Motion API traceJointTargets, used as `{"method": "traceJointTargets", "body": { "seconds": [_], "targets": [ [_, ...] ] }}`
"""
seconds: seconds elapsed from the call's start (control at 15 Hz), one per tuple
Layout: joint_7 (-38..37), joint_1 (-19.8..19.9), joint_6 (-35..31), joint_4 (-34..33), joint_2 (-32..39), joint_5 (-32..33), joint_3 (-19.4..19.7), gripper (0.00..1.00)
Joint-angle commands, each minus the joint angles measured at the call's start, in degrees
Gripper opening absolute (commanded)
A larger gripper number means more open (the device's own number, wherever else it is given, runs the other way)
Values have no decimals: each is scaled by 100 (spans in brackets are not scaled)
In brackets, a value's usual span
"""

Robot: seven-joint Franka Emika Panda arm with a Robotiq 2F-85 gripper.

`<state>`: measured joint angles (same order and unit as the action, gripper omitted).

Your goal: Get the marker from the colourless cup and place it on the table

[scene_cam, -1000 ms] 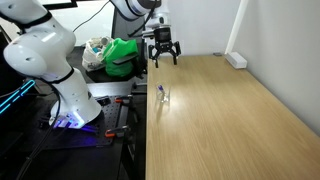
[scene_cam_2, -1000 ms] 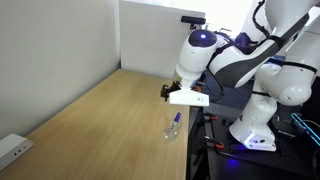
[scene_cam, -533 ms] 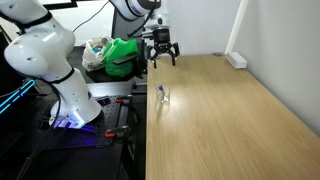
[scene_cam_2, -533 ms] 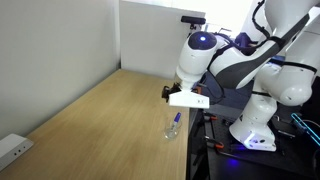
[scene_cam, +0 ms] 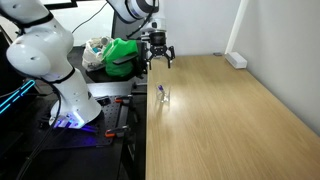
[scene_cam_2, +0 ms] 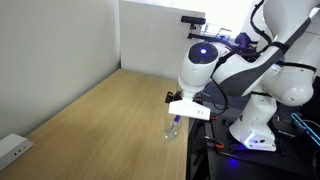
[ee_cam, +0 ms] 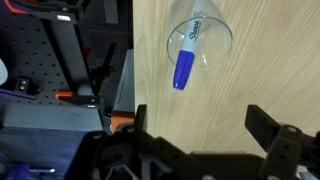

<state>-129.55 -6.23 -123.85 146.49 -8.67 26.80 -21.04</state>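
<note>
Almost upright, marker (ee_cam: pixel 186 58) in colourless cup (ee_cam: pixel 216 42), blue end up

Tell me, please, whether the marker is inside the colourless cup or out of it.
Inside: in the wrist view the marker leans within the colourless cup, and the open pincer holds nothing.

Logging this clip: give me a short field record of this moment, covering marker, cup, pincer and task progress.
marker: leaning inside the cup, blue end poking out over the rim
cup: clear, upright on the table, near the edge on the robot base's side
table: light wood grain
pincer: open, in the air, apart from the cup, holding nothing
task progress: marker not yet grasped
background: green bag beyond the table's edge
</note>
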Motion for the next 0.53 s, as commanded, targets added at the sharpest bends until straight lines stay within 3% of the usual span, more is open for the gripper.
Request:
{"method": "traceJointTargets", "body": {
  "seconds": [0.0,0.27,0.47],
  "targets": [
    [-524,-173,139,-107,186,246,84,100],
    [-1190,-187,47,-131,412,736,129,100],
    [-1451,-253,78,-180,626,722,202,100]
  ]
}}
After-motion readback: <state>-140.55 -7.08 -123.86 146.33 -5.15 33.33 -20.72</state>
